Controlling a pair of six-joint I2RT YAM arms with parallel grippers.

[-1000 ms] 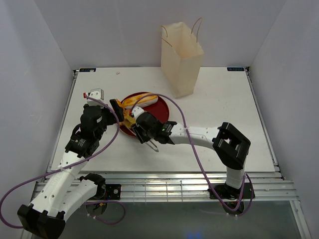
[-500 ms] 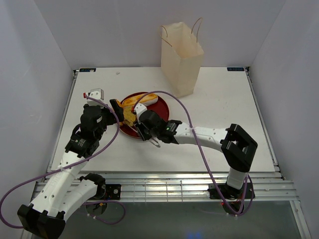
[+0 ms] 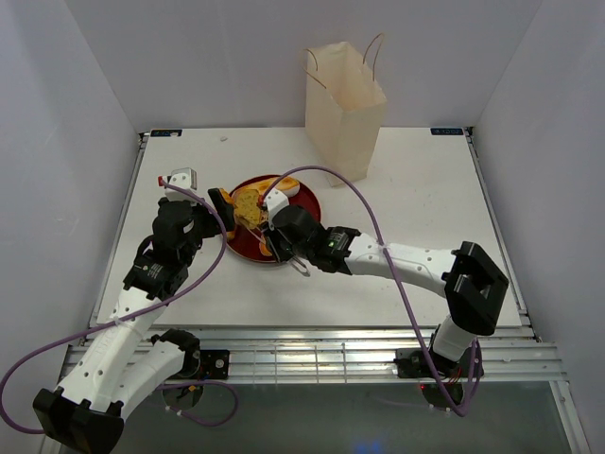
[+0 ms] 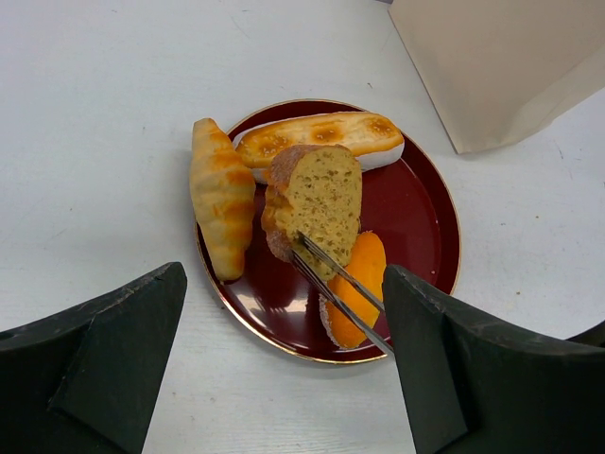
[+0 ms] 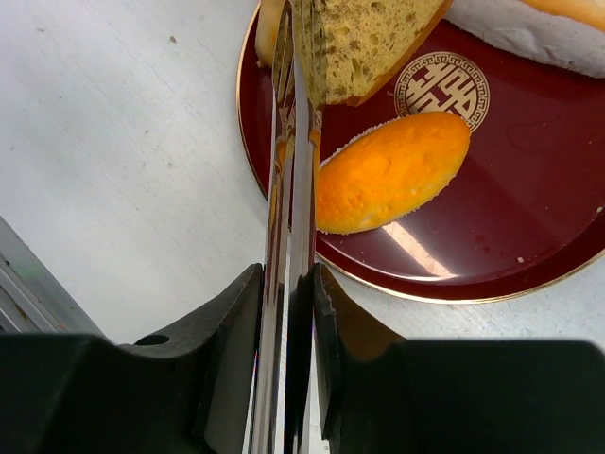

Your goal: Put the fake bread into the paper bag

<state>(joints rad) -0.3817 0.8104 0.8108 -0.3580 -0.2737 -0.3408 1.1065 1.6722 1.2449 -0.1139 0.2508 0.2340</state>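
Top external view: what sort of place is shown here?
Probably a robot test cell, not a kitchen: plain white walls box in a white table, two robot arms stand bolted at its near edge, and a dark red round plate holds glossy toy bread.

Plain white walls [image 3: 227, 57] enclose a white counter [image 3: 425, 218], evenly lit, with a slatted metal rail [image 3: 312, 352] along its near edge.

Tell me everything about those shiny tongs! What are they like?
The tongs are thin, shiny, silvery metal: two long narrow blades pressed almost together. The right gripper clamps them between its dark fingers. They slant over the dark red plate, crossing above the orange bun, and their tips reach the lower edge of the brown bread slice.
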